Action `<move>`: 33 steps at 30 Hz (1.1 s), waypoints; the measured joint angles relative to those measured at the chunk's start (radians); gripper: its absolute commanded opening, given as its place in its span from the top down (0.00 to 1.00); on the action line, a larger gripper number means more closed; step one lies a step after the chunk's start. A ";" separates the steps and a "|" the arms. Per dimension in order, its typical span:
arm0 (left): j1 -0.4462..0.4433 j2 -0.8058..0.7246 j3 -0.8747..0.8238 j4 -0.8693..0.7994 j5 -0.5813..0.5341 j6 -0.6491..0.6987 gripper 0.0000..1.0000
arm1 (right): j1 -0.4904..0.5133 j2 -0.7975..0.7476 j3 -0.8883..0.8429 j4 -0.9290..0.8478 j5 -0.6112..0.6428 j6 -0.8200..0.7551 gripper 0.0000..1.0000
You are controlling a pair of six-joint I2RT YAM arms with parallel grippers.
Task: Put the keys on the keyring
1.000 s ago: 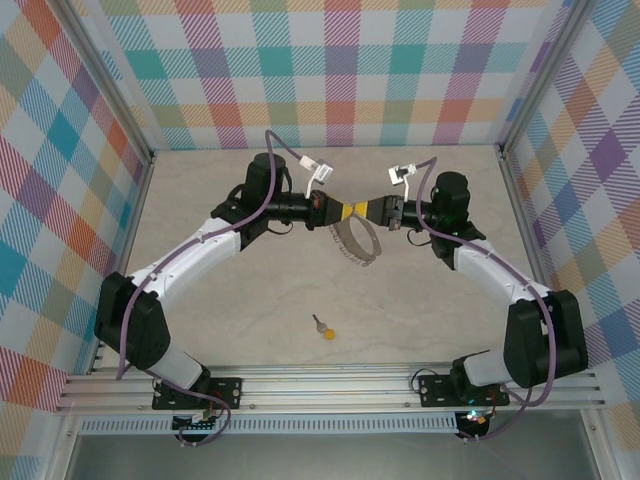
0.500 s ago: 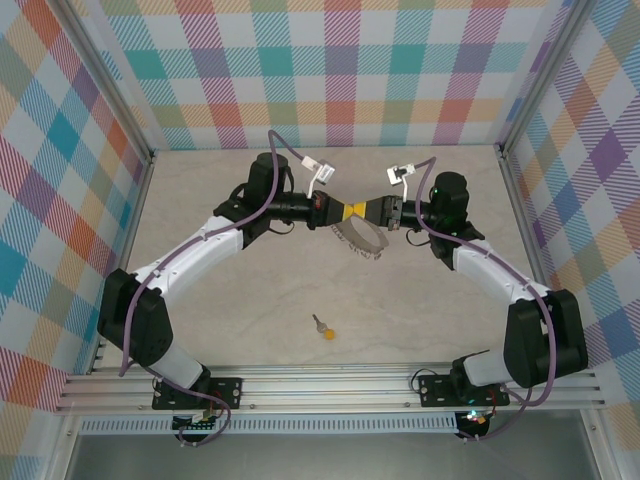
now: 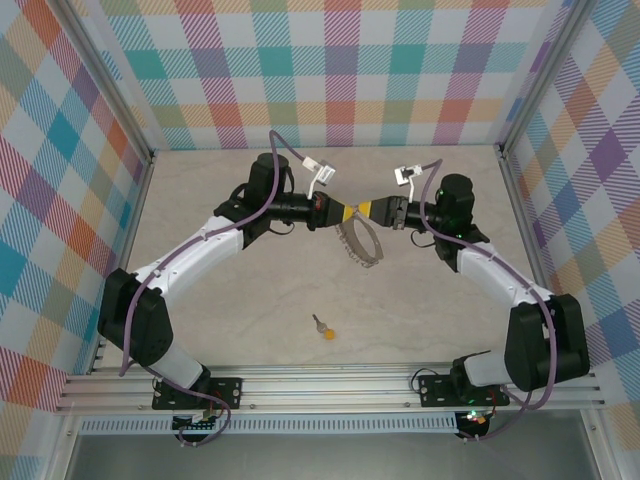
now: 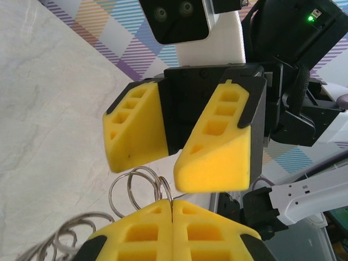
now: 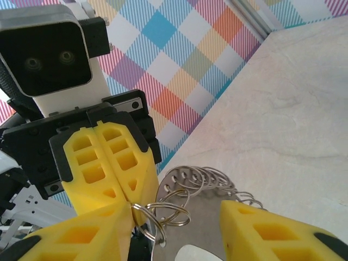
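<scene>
The keyring [image 3: 360,243], hung above the far middle of the desk [image 3: 250,300], is pinched at one loop by the closed left tool [image 3: 345,212], so it could be knocked loose by the open right tool [image 3: 368,211] beside it, while the key [image 3: 322,328] is found nearer, well apart.

top ext: fixed, high, behind arm bases; looks down on whole table [image 3: 250,300], far off.
L wrist: v. close, faces right gripper [image 4: 171,171] + right cam [image 4: 174,19] head-on.
R wrist: v. close, faces left gripper [image 5: 126,202] + left cam [image 5: 46,60] head-on.
shared: all 3 catch keyring [image 3: 360,243] betw. the grippers.
</scene>
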 measured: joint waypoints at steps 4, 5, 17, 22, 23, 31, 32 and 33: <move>0.000 0.000 0.000 -0.003 0.014 0.017 1.00 | -0.013 -0.027 -0.009 0.005 0.000 0.000 0.56; 0.000 0.000 0.000 -0.003 0.018 0.021 1.00 | -0.014 -0.035 -0.013 0.006 -0.001 0.002 0.57; 0.000 0.000 0.057 -0.052 0.116 0.072 1.00 | -0.014 -0.085 -0.066 0.114 -0.032 0.118 0.68; 0.000 0.000 0.066 -0.052 0.149 0.080 1.00 | -0.014 -0.111 -0.079 0.141 -0.035 0.158 0.71; 0.000 0.000 0.067 -0.052 0.149 0.080 1.00 | -0.014 -0.119 -0.080 0.142 -0.035 0.161 0.71; 0.000 0.000 0.072 -0.053 0.166 0.087 1.00 | -0.007 -0.169 -0.085 0.155 -0.035 0.177 0.75; 0.000 0.000 0.072 -0.053 0.167 0.087 1.00 | -0.005 -0.170 -0.085 0.156 -0.035 0.178 0.76; 0.000 0.000 0.072 -0.053 0.167 0.087 1.00 | -0.004 -0.170 -0.085 0.155 -0.035 0.179 0.76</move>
